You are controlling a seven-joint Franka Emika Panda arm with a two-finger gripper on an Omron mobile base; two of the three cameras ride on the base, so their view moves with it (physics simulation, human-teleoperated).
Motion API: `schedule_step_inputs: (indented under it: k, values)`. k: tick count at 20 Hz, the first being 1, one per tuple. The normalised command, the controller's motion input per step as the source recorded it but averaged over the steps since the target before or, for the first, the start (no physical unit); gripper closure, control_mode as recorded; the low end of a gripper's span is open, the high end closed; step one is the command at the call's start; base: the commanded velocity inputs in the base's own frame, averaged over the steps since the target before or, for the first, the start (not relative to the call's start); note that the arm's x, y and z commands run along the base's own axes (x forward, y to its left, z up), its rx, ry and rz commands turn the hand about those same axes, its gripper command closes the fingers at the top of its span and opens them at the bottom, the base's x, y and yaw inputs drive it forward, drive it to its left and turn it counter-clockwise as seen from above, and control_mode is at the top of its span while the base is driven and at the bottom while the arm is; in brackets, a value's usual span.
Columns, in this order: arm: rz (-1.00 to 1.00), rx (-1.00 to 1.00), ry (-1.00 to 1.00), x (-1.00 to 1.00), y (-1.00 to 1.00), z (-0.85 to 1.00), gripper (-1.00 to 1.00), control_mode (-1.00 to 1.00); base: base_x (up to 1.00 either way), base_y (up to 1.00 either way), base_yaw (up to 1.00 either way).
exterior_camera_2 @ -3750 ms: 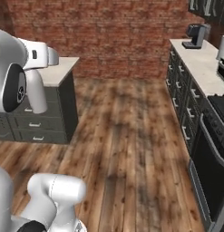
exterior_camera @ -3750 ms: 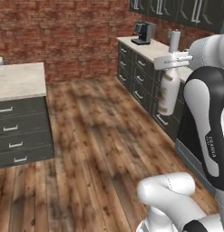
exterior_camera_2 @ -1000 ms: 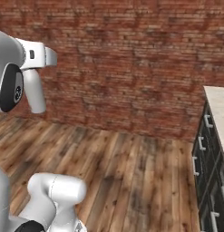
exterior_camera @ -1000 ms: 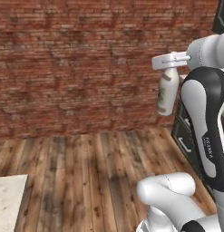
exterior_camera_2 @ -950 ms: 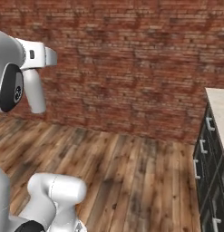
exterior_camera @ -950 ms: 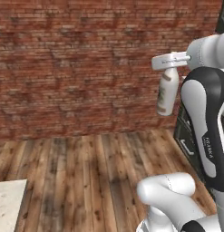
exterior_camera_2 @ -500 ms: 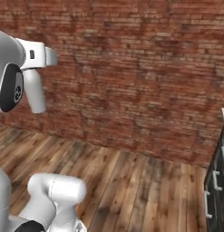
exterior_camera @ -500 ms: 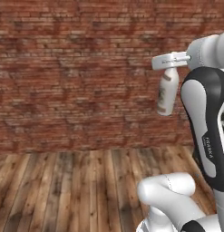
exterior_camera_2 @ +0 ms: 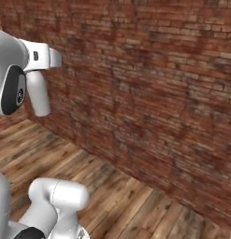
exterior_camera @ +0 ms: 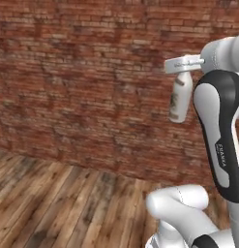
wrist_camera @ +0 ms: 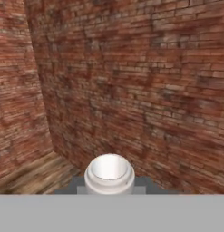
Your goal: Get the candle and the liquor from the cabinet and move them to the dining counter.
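The liquor (exterior_camera: 180, 99) is a pale off-white bottle with a brownish label band. It hangs upright in the air by its neck, with my gripper (exterior_camera: 184, 73) shut on it. From the other side the liquor (exterior_camera_2: 38, 95) hangs below my gripper (exterior_camera_2: 35, 70), at the upper left. In the hand view I look down on the liquor's round white top (wrist_camera: 109, 172), which sits between the fingers of my gripper (wrist_camera: 109, 187). The candle, the cabinet and the dining counter are out of view.
A red brick wall (exterior_camera: 92, 82) stands close ahead across both base views. Its corner (wrist_camera: 38, 86) shows at the left of the hand view. A wooden plank floor (exterior_camera: 58, 203) runs up to the wall's foot.
The whole scene has slid sideways as the base turns: the counter at the right of the right base view has left the picture and the wall looms nearer. The bottle stays gripped.
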Motion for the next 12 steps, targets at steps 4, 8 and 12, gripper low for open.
schedule_step_inputs:
  k: [4, 8, 12]
  values:
    - [0.00, 0.00, 0.00, 0.00, 0.00, 0.00, 1.00, 1.00, 0.99, -0.17, 0.72]
    - [0.00, 0.00, 0.00, 0.00, 0.00, 0.00, 1.00, 1.00, 0.91, -0.20, 0.77]
    - [0.00, 0.00, 0.00, 0.00, 0.00, 0.00, 1.00, 1.00, 0.92, -0.22, 0.77]
